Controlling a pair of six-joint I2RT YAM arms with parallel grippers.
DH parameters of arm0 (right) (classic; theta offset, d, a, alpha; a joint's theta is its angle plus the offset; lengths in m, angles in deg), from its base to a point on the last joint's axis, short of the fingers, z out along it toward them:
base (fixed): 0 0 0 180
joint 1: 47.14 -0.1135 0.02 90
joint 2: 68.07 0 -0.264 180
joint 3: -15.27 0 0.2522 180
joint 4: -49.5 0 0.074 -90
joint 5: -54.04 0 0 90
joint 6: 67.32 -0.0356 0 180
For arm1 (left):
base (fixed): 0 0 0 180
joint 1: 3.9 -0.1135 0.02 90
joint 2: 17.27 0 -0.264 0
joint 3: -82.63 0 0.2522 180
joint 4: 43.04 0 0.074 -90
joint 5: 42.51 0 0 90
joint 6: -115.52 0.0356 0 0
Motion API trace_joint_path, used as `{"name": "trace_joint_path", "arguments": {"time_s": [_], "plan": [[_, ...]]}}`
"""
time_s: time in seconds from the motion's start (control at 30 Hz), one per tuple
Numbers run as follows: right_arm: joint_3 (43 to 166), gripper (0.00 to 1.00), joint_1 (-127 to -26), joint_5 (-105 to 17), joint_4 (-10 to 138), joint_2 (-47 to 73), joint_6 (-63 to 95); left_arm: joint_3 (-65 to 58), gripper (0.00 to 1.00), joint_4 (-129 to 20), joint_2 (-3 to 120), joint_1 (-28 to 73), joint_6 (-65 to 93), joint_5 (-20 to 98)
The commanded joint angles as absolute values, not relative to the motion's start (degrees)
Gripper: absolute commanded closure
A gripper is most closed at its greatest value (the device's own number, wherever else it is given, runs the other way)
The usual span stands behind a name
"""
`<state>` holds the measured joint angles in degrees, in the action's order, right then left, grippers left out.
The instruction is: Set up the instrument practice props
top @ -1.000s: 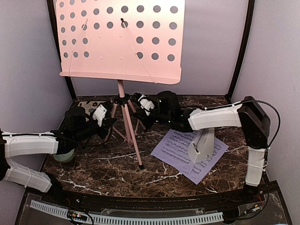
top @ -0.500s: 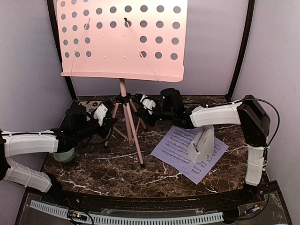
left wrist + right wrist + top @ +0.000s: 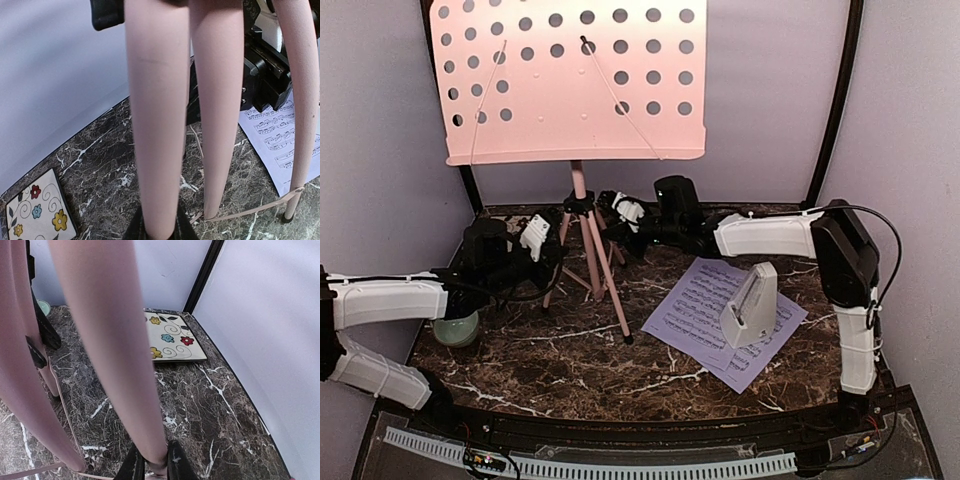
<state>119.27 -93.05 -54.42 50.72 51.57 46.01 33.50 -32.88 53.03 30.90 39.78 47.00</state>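
Toward the back edge of the table [image 3: 550, 365], left of centre, the pink music stand [image 3: 575, 85] stands on its tripod with an arm on either side. The left gripper [image 3: 545, 245] is clamped on one outer leg, its dark fingers [image 3: 135, 231] pinching the pink tube high up. The right gripper [image 3: 618, 215] is closed the same way on another leg, fingers [image 3: 175, 461] tight against it. Holding two legs at once looks meant to steady the top-heavy stand and place the whole tripod without tipping it. The sheet music [image 3: 692, 318] lies flat toward the front right corner, with the metronome [image 3: 752, 303] upright on it, probably parked there until the stand is settled. The green bowl [image 3: 455, 328] sits by the left edge and the floral coaster [image 3: 172, 337] in the back left corner. Compared with a second ago, the desk has swung left and sits more level, the front foot has drawn back, and the right arm has reached further toward the back edge
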Motion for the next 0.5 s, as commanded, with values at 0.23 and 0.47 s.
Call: {"name": "trace_joint_path", "arguments": {"time_s": [0.23,0.47], "plan": [[106.5,0.27,-89.5,-47.5,38.4,38.4,33.7,31.1,1.00,-27.8,55.1,32.9,36.6,47.7],[99.5,0.19,-92.3,-46.1,45.8,29.9,24.7,31.2,1.00,-27.4,55.7,33.5,35.9,50.0]]}}
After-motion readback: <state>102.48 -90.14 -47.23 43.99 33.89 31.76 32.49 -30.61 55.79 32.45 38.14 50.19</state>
